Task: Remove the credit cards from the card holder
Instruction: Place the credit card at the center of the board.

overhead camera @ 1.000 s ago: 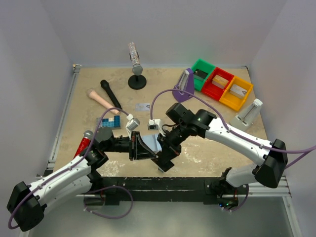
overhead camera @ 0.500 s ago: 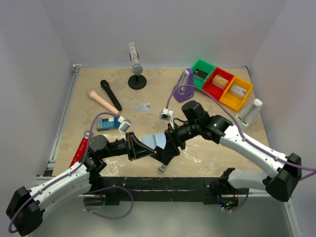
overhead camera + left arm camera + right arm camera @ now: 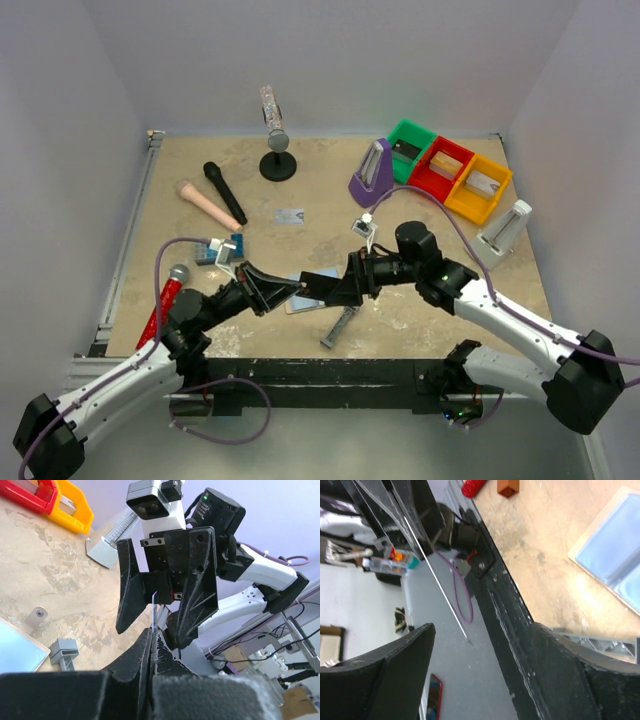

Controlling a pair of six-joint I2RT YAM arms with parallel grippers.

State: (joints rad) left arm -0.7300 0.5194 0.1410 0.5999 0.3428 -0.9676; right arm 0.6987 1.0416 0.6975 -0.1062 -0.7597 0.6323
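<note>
The card holder [image 3: 303,304] lies open on the table, pale blue side up, also seen in the left wrist view [image 3: 15,650] and the right wrist view [image 3: 615,555]. My left gripper [image 3: 293,288] is shut on a thin credit card [image 3: 318,283], dark from above and edge-on in the left wrist view [image 3: 152,611]. It hangs above the holder. My right gripper [image 3: 338,290] faces it with jaws wide open around the card's free end, not touching it [image 3: 437,585]. A silver-grey credit card [image 3: 289,215] lies flat farther back.
A narrow grey metal bar [image 3: 340,327] lies near the front edge. A blue studded brick [image 3: 208,251], a black microphone [image 3: 224,192], a pink handle [image 3: 205,203] and a red microphone [image 3: 165,300] sit at left. Green, red and yellow bins [image 3: 441,168] and a purple object [image 3: 372,172] stand back right.
My right gripper has opened and moved a little toward the back of the table. The card holder still lies on the table. My left gripper keeps the card.
</note>
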